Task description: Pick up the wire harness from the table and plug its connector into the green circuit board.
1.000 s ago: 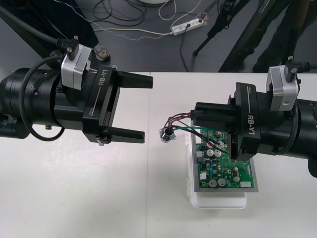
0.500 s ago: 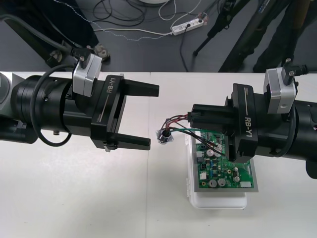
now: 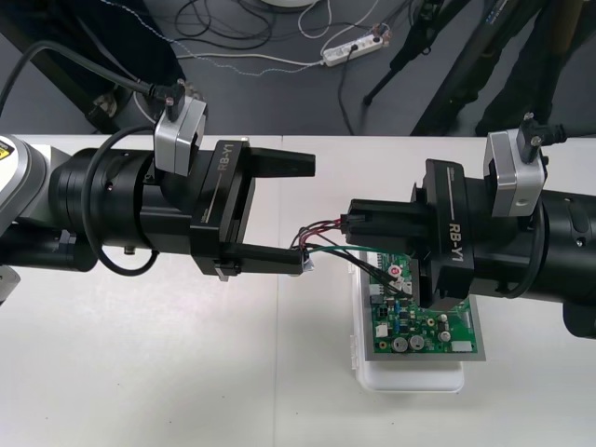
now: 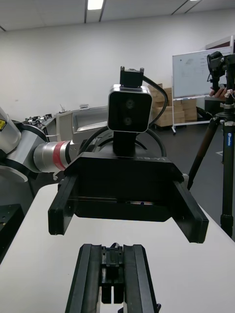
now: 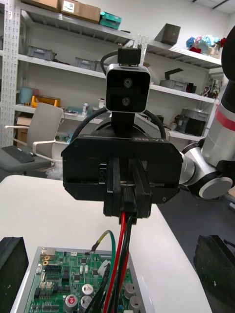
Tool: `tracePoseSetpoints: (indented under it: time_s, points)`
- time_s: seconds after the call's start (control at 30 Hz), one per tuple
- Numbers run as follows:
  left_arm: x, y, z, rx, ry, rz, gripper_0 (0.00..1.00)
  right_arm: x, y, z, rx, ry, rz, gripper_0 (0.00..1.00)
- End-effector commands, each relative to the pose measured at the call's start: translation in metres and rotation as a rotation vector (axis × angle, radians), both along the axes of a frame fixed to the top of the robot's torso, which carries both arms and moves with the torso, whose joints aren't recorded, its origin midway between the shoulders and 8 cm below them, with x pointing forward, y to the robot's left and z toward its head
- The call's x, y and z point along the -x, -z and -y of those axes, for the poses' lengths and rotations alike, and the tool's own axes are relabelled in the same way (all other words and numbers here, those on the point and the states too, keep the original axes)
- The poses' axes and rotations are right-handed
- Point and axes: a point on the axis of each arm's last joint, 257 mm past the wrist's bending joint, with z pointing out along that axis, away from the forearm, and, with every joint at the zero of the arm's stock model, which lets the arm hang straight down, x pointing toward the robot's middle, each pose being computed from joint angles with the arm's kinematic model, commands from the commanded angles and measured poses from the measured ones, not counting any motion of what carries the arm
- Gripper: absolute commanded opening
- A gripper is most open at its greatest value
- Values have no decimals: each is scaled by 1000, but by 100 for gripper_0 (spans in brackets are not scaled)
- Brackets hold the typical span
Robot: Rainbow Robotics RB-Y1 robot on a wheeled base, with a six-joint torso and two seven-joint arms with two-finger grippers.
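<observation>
Evidently a handover: the right claw (image 3: 354,221), clamped on the wire harness (image 3: 321,233) over the eleven o'clock corner of the green circuit board (image 3: 414,328), offers its loose end to the wide-open left claw (image 3: 305,212) at nine o'clock.

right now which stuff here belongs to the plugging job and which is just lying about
Job: wire harness, held in the shut right pincer; open left pincer beside it; green circuit board on its white base.
Lying about: power strip, cables and tripod legs on the floor.
</observation>
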Motion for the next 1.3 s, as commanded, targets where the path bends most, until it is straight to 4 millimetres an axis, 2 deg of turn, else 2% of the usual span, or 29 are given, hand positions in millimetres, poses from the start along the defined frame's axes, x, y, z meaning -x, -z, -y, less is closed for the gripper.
tracePoseSetpoints:
  time_s: [0.03,0.4,0.77,1.3]
  points:
    - [3,-7,8,69,-9,29,100,13,-16,-14,-14,-33,102,0]
    - [10,8,3,90,-9,-29,100,14,-17,-16,-23,-38,99,0]
    - [16,4,13,141,5,-47,100,16,-18,-16,-26,-41,110,0]
    - [20,7,10,170,0,-46,100,17,-19,-16,-32,-46,110,0]
